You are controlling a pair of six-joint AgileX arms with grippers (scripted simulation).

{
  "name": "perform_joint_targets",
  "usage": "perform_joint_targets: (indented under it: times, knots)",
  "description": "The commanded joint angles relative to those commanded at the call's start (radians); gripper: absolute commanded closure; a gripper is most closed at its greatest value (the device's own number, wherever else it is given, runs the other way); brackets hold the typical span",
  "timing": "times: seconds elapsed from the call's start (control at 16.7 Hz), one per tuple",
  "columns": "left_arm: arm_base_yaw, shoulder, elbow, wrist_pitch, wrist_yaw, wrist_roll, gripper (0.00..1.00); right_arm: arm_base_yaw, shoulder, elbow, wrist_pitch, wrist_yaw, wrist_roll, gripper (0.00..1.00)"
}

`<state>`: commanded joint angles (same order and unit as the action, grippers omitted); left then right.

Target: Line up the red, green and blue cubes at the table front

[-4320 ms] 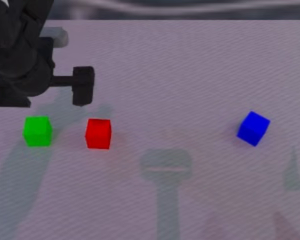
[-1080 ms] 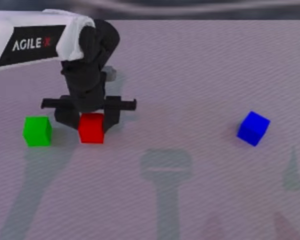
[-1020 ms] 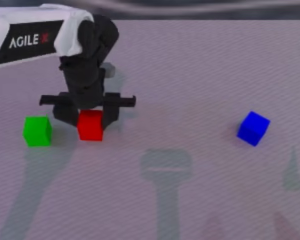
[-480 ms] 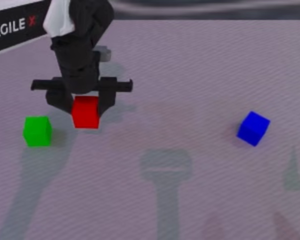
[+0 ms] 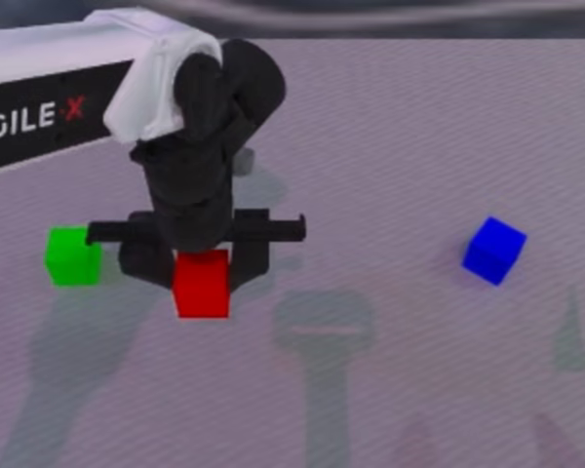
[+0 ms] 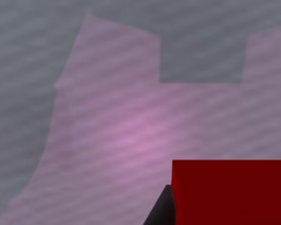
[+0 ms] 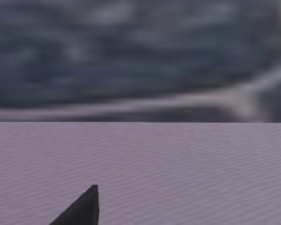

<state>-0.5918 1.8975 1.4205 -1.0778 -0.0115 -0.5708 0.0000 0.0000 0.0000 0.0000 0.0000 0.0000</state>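
Note:
My left gripper is shut on the red cube, held between its dark fingers a little left of the table's middle. In the left wrist view the red cube fills one corner, with one finger pressed against its side and the table well below it. The green cube rests on the table just left of the gripper, apart from it. The blue cube lies tilted at the right. My right arm is outside the top view; its wrist view shows a dark tip of the right gripper over bare table.
The pale lilac table stretches across the whole top view. Arm shadows fall on it in front of the red cube. The table's far edge borders a dark blurred background.
My left gripper closed on the red cube, lifted it, and has now carried it rightward and toward the table front. The green and blue cubes have not moved.

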Motion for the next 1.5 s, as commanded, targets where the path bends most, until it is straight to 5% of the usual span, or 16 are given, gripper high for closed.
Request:
perform_joint_targets:
  times: [0.3, 1.32, 1.5]
  knots:
    - [-0.122, -0.134, -0.144, 0.019, -0.003, -0.138, 1.00, 0.000, 0.000, 0.000, 0.000, 0.000, 0.000, 0.00]
    - [-0.124, -0.039, -0.323, 0.293, -0.002, -0.138, 1.00, 0.000, 0.000, 0.000, 0.000, 0.000, 0.000, 0.00]
    - [-0.124, -0.039, -0.323, 0.293, -0.002, -0.138, 0.77, 0.000, 0.000, 0.000, 0.000, 0.000, 0.000, 0.00]
